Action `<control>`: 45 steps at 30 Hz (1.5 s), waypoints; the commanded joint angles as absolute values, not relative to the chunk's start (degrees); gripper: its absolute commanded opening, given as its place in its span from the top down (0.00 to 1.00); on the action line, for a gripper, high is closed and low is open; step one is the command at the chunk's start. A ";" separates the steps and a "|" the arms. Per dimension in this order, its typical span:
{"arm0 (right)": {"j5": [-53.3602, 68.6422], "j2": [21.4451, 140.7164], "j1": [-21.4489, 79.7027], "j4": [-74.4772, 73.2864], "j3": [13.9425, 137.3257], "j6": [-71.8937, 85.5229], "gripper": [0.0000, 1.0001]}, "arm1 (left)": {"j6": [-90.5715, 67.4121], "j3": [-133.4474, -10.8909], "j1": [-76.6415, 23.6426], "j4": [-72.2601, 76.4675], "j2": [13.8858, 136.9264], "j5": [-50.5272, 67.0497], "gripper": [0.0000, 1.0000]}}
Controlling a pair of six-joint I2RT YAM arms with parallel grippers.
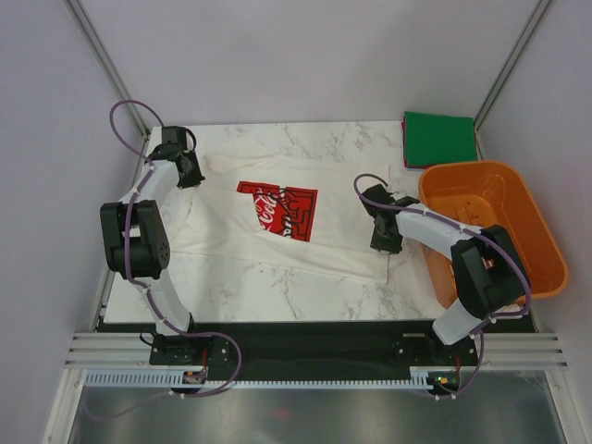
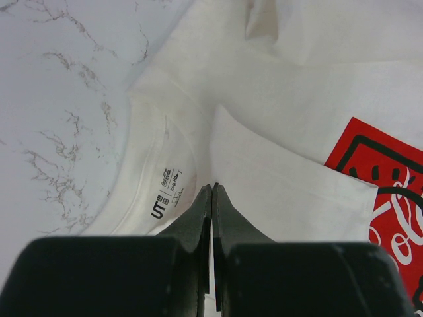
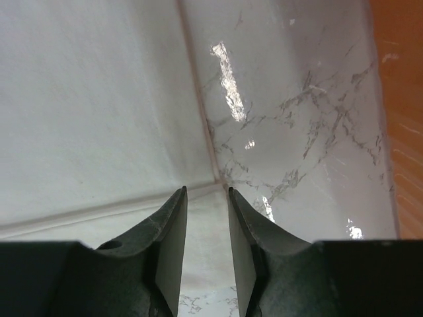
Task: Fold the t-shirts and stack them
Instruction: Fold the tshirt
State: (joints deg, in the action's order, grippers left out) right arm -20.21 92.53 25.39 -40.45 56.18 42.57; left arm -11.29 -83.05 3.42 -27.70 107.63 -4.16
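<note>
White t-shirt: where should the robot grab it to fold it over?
Probably at the hem corner of the white t-shirt, coming straight down from above. The cloth lies flat on the marble table, so only a thin edge can be pinched, and that corner sticks out with bare marble beside it. The right gripper hangs open right over it.

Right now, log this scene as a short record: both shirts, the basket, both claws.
white t-shirt: spread on the table, a flap folded over part of its red print
green t-shirt: folded square, far right corner
orange basket: right side, in front of the green t-shirt
left claw: shut, at the white t-shirt's collar
right claw: open, over its hem corner
</note>
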 commanded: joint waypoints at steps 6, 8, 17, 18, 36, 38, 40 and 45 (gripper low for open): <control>-21.36 91.14 25.84 -39.38 53.79 46.85 0.61 | -12.57 -82.53 3.69 -26.37 105.03 -4.39 0.98; -21.27 91.32 25.84 -38.85 53.53 47.02 0.61 | -12.48 -82.44 3.69 -26.37 104.86 -4.39 0.98; -22.41 91.58 25.84 -37.62 52.12 47.55 0.91 | -12.57 -82.27 3.69 -26.37 104.77 -4.83 0.98; -22.59 91.67 25.84 -37.62 52.12 47.37 0.95 | -12.66 -82.27 3.60 -26.37 104.77 -4.92 0.98; -27.24 87.80 27.24 -41.57 54.84 45.44 1.00 | -12.83 -81.91 3.69 -26.46 102.48 -8.96 0.98; -28.38 87.45 27.51 -42.01 55.37 45.53 1.00 | -12.83 -81.83 3.69 -26.46 102.39 -9.40 0.98; -29.61 87.45 27.95 -42.36 55.72 45.27 1.00 | -13.01 -81.91 3.69 -26.54 102.39 -9.67 0.98; -32.52 88.59 28.13 -41.40 57.21 43.16 1.00 | -13.27 -82.35 3.69 -26.46 103.01 -9.93 0.98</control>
